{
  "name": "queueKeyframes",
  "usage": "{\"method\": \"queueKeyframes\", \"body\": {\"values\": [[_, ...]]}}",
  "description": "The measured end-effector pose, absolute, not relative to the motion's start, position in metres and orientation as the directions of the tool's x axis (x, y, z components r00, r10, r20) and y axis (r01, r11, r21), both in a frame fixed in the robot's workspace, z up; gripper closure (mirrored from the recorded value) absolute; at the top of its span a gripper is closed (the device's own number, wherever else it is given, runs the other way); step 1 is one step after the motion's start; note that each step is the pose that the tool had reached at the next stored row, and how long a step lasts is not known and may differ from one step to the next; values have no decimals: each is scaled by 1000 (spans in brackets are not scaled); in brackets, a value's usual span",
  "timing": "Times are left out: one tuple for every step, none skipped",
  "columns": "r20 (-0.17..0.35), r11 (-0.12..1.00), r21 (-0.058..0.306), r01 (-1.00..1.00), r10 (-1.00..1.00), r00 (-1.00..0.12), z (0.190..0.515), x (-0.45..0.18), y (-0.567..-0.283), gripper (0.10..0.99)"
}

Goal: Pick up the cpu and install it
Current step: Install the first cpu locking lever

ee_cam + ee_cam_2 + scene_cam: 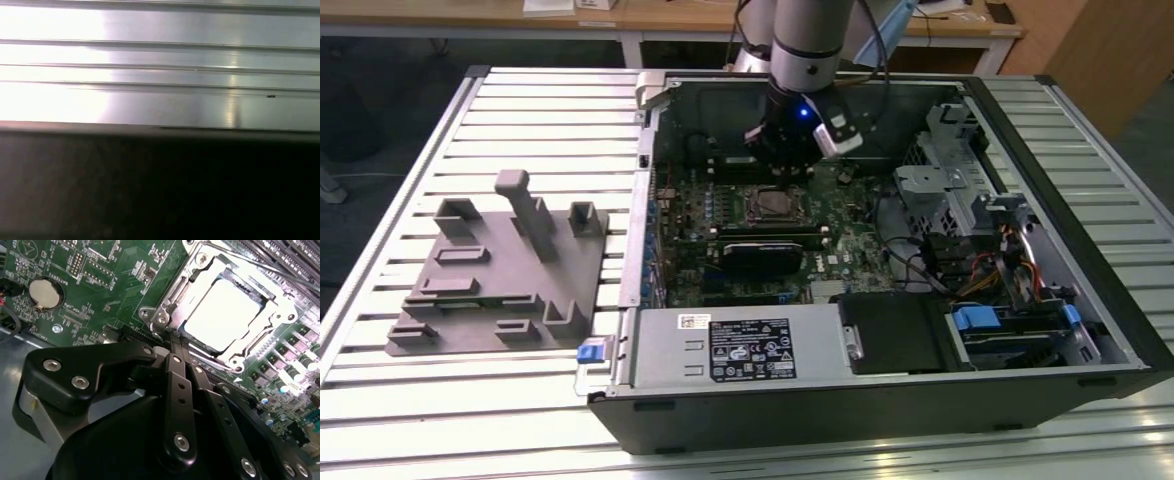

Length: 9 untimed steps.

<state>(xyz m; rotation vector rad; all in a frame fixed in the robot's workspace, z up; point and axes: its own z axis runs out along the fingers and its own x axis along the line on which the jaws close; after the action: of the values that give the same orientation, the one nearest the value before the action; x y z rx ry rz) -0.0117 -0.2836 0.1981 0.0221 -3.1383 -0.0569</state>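
A: The gripper [172,347], fingers together and empty, hangs just beside the socket frame [167,302].
B: The cpu [225,310] sits inside that frame, so placing looks done; latching needs care.

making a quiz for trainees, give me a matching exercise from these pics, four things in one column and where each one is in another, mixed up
Things:
1. cpu
2. gripper
3. grey plastic tray
4. coin battery

Places:
A. on the slatted table, at the exterior view's left of the computer case
B. lying inside the metal socket frame on the motherboard
C. on the green board, away from the socket, in the second wrist view
D. beside the socket frame's corner, fingers together, holding nothing

Pairs: 1-B, 2-D, 3-A, 4-C
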Motion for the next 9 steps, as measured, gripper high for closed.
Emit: {"method": "queueKeyframes", "body": {"values": [[3, 999, 36, -14, -14, -1000, 200, -12, -284, 980], [3, 999, 35, -14, -14, -1000, 202, -12, -284, 980], [3, 999, 35, -14, -14, -1000, 203, -12, -284, 980], [3, 999, 35, -14, -14, -1000, 204, -12, -284, 980], [3, 999, 35, -14, -14, -1000, 204, -12, -284, 980], [3, 999, 35, -14, -14, -1000, 204, -12, -284, 980], [3, 999, 35, -14, -14, -1000, 204, -12, -284, 980], [3, 999, 35, -14, -14, -1000, 204, -12, -284, 980], [3, 999, 35, -14, -14, -1000, 204, -12, -284, 980]]}}
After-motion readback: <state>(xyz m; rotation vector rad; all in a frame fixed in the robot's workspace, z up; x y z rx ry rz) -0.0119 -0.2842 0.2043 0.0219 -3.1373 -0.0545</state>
